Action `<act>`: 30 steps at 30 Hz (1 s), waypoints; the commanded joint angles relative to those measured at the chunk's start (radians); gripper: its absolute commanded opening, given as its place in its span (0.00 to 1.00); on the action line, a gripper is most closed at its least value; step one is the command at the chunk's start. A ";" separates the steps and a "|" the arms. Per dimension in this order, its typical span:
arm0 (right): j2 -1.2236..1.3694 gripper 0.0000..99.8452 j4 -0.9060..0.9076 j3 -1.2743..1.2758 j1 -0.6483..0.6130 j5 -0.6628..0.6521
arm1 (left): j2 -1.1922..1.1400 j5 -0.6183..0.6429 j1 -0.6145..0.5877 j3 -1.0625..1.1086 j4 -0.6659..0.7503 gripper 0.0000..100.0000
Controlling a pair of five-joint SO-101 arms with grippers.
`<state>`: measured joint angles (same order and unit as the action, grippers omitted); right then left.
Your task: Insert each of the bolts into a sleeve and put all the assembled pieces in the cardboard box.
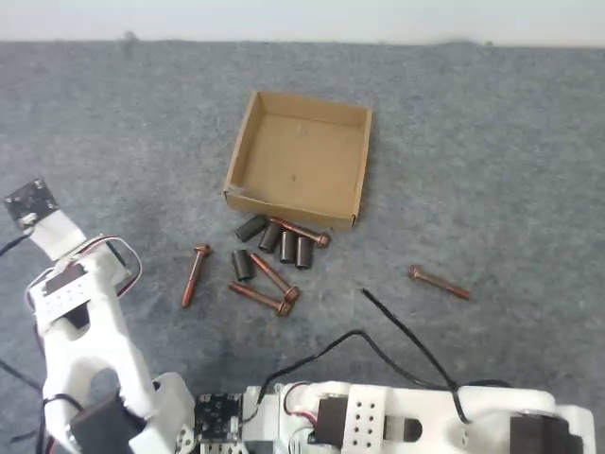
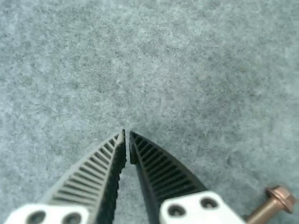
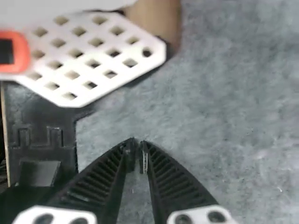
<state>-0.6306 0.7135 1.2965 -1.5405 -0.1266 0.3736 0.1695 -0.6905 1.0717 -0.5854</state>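
Left tool (image 2: 127, 135) near coppery flanged bolt (image 2: 272, 204)

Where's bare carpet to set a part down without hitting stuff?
Free: carpet right of the cardboard box, beyond the lone bolt; also left of the box, beyond the leftmost bolt. Crowded: in front of the box, where sleeves and bolts cluster.

Grey cloth (image 1: 492, 142) covers the table, felt-like, rough and matt. The box (image 1: 293, 206) is plain brown cardboard, matt. The bolts (image 1: 440, 282) are coppery metal with a dull sheen. The sleeves (image 1: 303, 252) look like dark, matt metal. The left gripper (image 2: 127, 135) and the right gripper (image 3: 138, 143) have black, ribbed, matt plastic fingers on smooth white plastic mounts.
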 commanded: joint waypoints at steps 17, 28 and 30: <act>-0.199 0.01 0.226 -0.138 0.354 -0.048 | 0.008 0.009 0.003 -0.035 0.025 0.01; -0.349 0.01 0.205 -0.110 0.779 -0.123 | 0.008 0.008 0.006 -0.035 0.025 0.01; -0.348 0.01 0.160 -0.107 0.846 -0.121 | 0.008 0.008 0.006 -0.035 0.025 0.01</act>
<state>-0.9498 0.9252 1.2121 -0.7994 -0.2294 0.3736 0.1695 -0.6905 1.0717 -0.5854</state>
